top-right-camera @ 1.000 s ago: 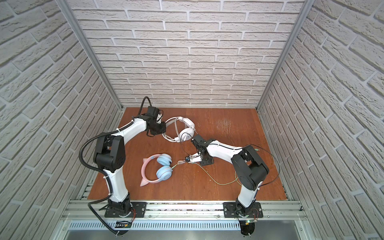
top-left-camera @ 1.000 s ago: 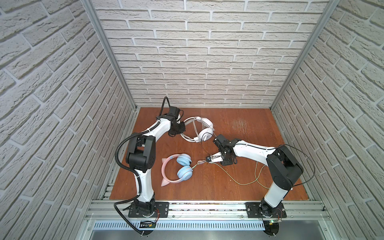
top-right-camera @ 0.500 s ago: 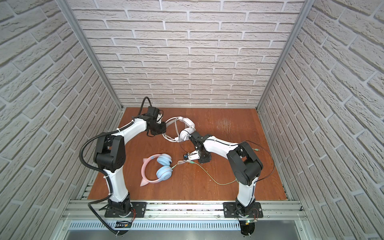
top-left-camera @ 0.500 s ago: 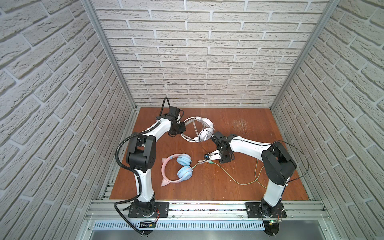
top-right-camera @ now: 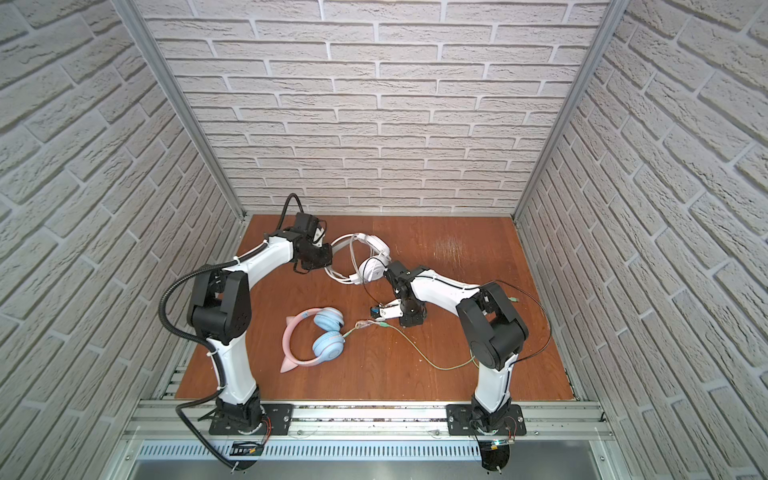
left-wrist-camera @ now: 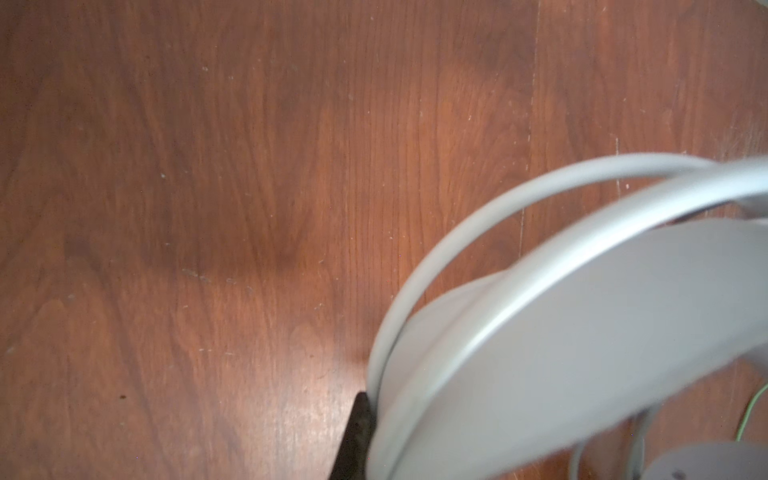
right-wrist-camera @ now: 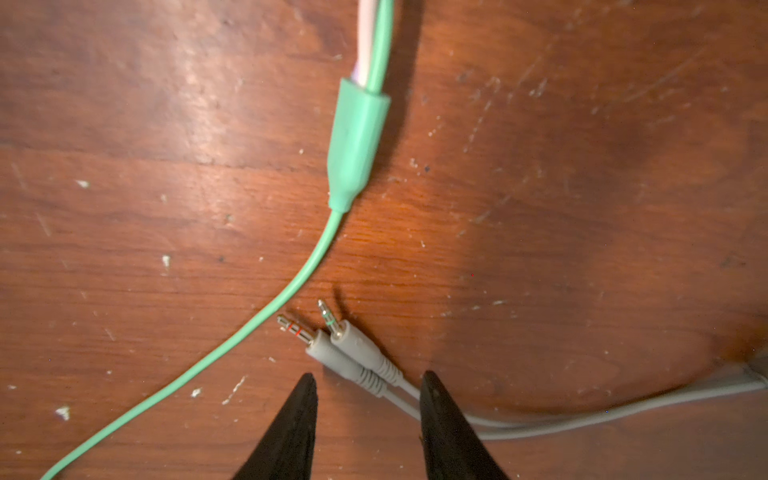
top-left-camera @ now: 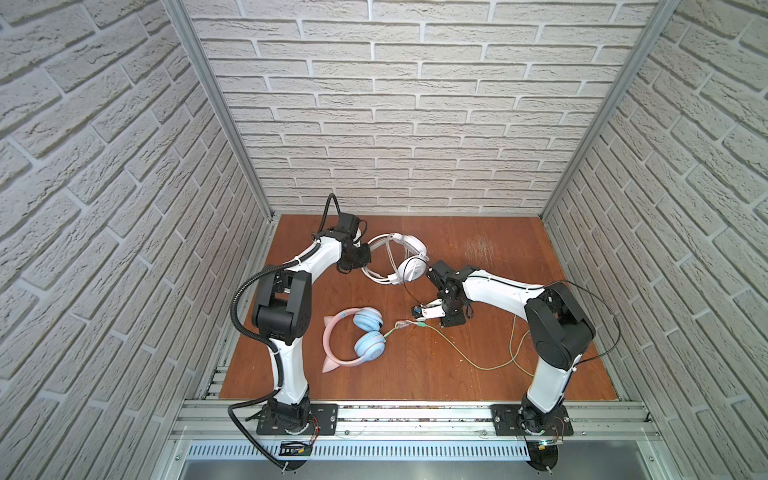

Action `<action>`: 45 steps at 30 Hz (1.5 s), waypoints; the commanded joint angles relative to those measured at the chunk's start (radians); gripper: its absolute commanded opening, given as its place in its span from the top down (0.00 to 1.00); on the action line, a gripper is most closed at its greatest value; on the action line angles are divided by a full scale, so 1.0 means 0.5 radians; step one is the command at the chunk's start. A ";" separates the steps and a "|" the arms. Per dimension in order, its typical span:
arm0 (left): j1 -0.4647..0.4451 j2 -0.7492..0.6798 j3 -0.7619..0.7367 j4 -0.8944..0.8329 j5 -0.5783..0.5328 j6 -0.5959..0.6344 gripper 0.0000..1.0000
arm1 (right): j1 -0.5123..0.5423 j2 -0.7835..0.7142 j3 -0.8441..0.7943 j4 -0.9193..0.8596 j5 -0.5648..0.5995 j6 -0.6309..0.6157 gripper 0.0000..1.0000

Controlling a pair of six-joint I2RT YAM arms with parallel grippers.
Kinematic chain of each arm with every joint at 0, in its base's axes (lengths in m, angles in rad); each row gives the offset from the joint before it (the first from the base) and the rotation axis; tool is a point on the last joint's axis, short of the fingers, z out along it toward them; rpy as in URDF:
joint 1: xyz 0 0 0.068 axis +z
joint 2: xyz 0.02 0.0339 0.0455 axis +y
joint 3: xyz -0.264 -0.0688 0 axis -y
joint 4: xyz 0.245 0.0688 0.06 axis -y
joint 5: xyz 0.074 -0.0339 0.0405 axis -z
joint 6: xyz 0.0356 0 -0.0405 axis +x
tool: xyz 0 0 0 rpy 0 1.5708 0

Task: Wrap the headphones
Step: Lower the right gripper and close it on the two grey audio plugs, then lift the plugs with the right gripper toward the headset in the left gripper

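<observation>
The white headphones (top-left-camera: 409,259) (top-right-camera: 372,258) lie at the back of the table, their pale cable looped around the headband. My left gripper (top-left-camera: 365,255) (top-right-camera: 330,253) is shut on the headband (left-wrist-camera: 582,332); only one black finger (left-wrist-camera: 357,436) shows beside it. The cable's two grey plugs (right-wrist-camera: 345,345) lie on the wood just ahead of my right gripper (right-wrist-camera: 368,378) (top-left-camera: 419,312), which is open, the cable running between its tips. The pink cat-ear headphones (top-left-camera: 353,340) (top-right-camera: 316,340) lie in the front middle, with their green cable (right-wrist-camera: 291,291) (top-left-camera: 457,353) trailing right.
The green cable's splitter (right-wrist-camera: 357,141) lies ahead of the plugs. The cable's loose loop (top-left-camera: 515,353) lies near the right arm's base. Brick walls close three sides of the wooden table (top-left-camera: 478,241), and a metal rail (top-left-camera: 415,415) runs along the front.
The right arm has shifted slightly left and toward the back, and its jaws stand a little wider. The left arm and both headphones have not moved.
</observation>
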State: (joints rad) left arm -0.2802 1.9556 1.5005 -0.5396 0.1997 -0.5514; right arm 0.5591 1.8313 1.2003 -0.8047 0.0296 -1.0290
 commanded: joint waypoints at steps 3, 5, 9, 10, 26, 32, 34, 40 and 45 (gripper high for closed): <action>0.009 0.003 0.015 0.095 0.079 -0.020 1.00 | -0.008 0.016 -0.005 0.011 0.020 -0.010 0.57; 0.011 0.001 0.016 0.088 0.077 -0.017 1.00 | -0.009 0.055 0.006 0.006 0.021 -0.014 0.57; 0.009 -0.002 0.015 0.076 0.073 -0.012 1.00 | -0.008 0.146 0.018 -0.060 0.081 -0.004 0.61; 0.009 -0.001 0.015 0.076 0.071 -0.011 1.00 | -0.009 0.153 0.010 -0.066 0.083 -0.004 0.62; 0.006 -0.013 0.015 0.076 0.066 -0.047 1.00 | 0.005 0.025 -0.122 0.128 -0.066 0.050 0.95; -0.017 -0.012 0.024 0.124 0.062 -0.125 1.00 | 0.017 -0.225 -0.114 0.152 -0.369 0.132 0.95; -0.028 -0.002 0.038 0.137 0.067 -0.148 1.00 | 0.020 -0.284 -0.084 0.131 -0.477 0.160 0.95; -0.086 0.055 0.122 0.102 0.021 -0.217 1.00 | 0.022 -0.377 0.051 0.033 -0.820 0.278 0.95; -0.129 0.098 0.173 0.100 -0.006 -0.276 1.00 | 0.025 -0.473 0.047 0.135 -1.087 0.356 0.95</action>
State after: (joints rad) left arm -0.3325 2.0014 1.5436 -0.5407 0.1829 -0.6491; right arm 0.5655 1.6379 1.2137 -0.7586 -0.3744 -0.8948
